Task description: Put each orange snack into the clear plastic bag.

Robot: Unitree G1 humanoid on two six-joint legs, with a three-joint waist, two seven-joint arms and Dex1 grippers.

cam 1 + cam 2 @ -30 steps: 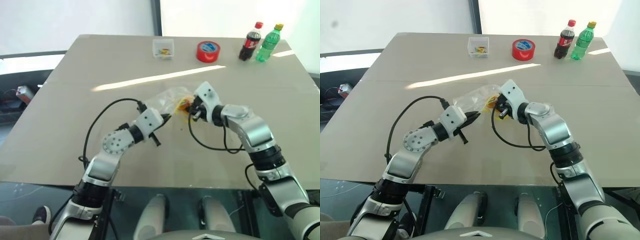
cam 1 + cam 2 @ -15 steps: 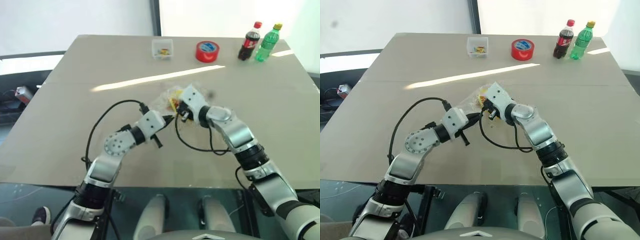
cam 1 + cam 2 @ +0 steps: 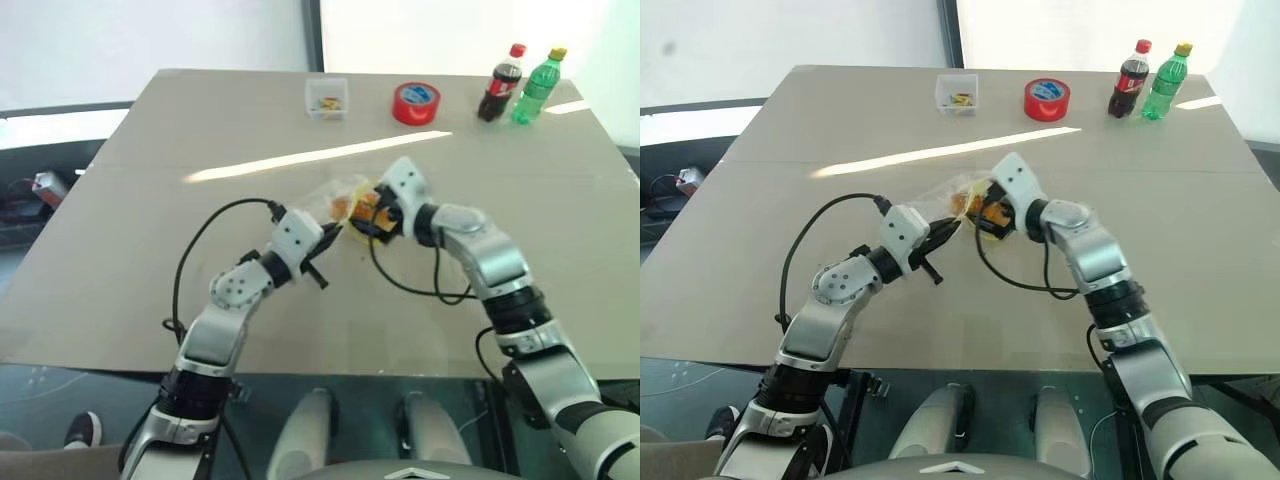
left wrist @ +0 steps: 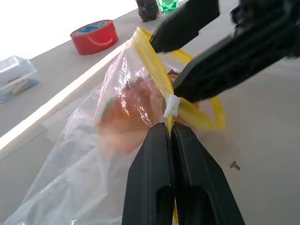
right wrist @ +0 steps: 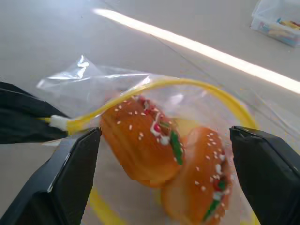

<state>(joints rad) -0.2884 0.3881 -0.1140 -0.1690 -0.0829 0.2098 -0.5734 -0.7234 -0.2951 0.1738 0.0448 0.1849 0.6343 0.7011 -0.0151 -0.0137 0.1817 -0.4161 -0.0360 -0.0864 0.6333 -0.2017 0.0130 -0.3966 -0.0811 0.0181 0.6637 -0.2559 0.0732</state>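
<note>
The clear plastic bag [image 4: 70, 154] hangs just above the table's middle, its yellow strip [image 4: 152, 70] pinched in my shut left gripper [image 4: 169, 133]. Two orange snacks with coloured speckles, one [image 5: 140, 140] beside the other [image 5: 199, 187], lie inside the bag just behind its mouth. My right gripper [image 5: 165, 133] stands open at that mouth, one black finger [image 5: 75, 178] on each side of the snacks and nothing pinched between them. From the head view, the left gripper [image 3: 325, 237] and the right gripper [image 3: 368, 215] meet at the bag [image 3: 335, 200].
Along the table's far edge stand a small clear box [image 3: 326, 97], a red tape roll [image 3: 416, 103], a cola bottle [image 3: 500, 83] and a green bottle [image 3: 536, 86]. Black cables loop from both wrists over the table [image 3: 150, 200].
My right gripper went from shut on an orange snack to open, leaving the snack in the bag's mouth, and drew slightly back and up. The left gripper kept its hold.
</note>
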